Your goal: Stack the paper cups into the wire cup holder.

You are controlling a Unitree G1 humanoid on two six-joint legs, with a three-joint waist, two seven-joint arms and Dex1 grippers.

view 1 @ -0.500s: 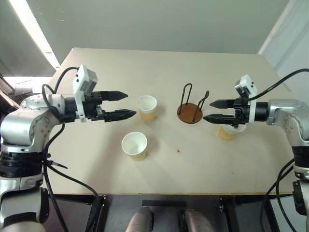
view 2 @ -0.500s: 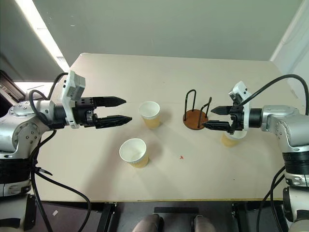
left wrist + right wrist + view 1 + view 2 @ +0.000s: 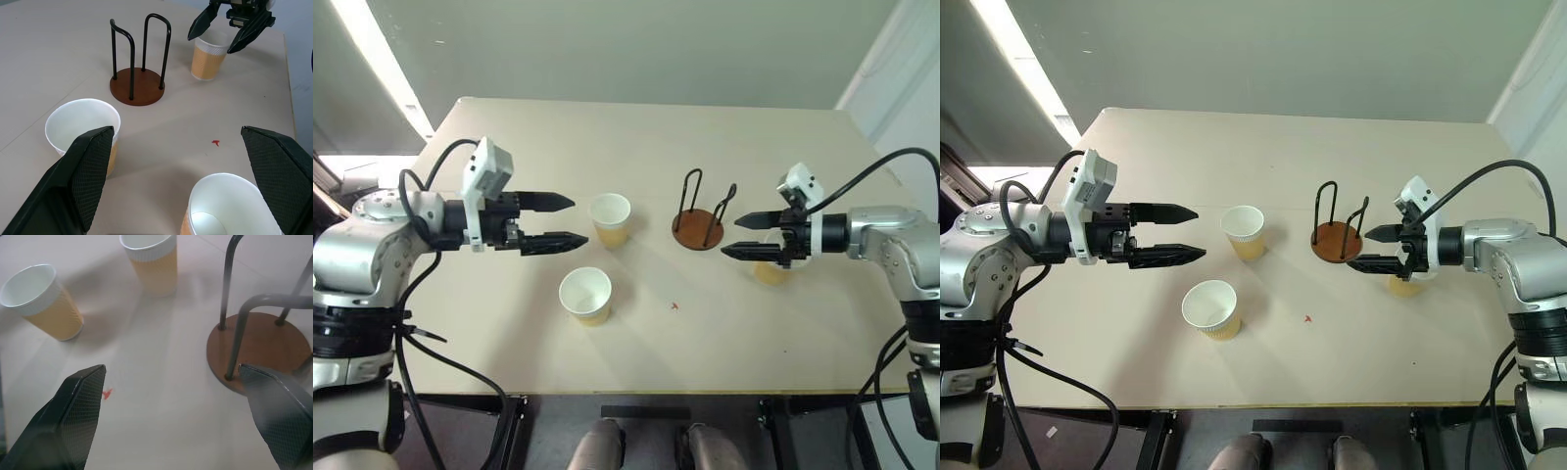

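3 paper cups [image 3: 610, 217] upright, mouths up, wire cup holder [image 3: 699, 228] loops vertical, both grippers [image 3: 553, 220] [image 3: 745, 236] spread apart, empty

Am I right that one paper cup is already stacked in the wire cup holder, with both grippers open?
Not quite. The wire cup holder is empty, as the left wrist view shows; all three paper cups stand on the table. The left gripper and right gripper are indeed open.

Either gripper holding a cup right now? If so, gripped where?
Nothing is held. The left gripper is open beside the far cup; the right gripper is open above the third cup, not touching it. The wire cup holder is empty.
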